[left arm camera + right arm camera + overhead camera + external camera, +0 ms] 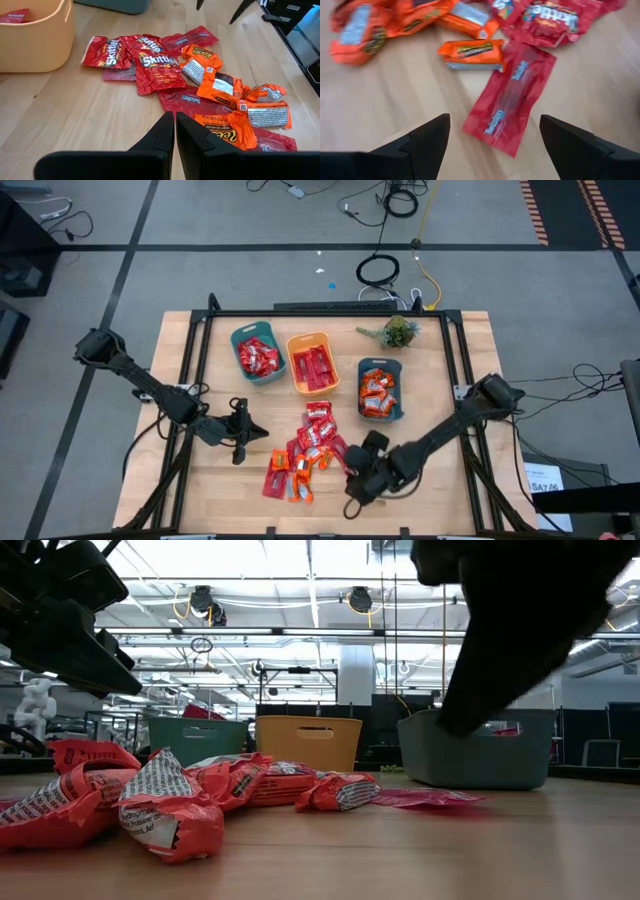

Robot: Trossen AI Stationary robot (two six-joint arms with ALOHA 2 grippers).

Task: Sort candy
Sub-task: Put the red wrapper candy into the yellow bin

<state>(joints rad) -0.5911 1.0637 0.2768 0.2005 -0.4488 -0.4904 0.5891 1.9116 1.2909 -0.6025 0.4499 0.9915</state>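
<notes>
Layout: loose candy heap in front of three bins on the light wooden table (450, 480).

The pile of flat red and orange wrapped candies (305, 450) lies before the orange plastic bin (311, 340); a teal plastic bin (236, 340) stands left of it, a grey-blue plastic bin (381, 363) right, each holding candies; a small green plant (395, 332) sits behind the grey-blue bin.

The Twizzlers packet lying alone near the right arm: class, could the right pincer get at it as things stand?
Probably yes. The right pincer is open just short of the Twizzlers packet, which lies flat with nothing on top.
</notes>
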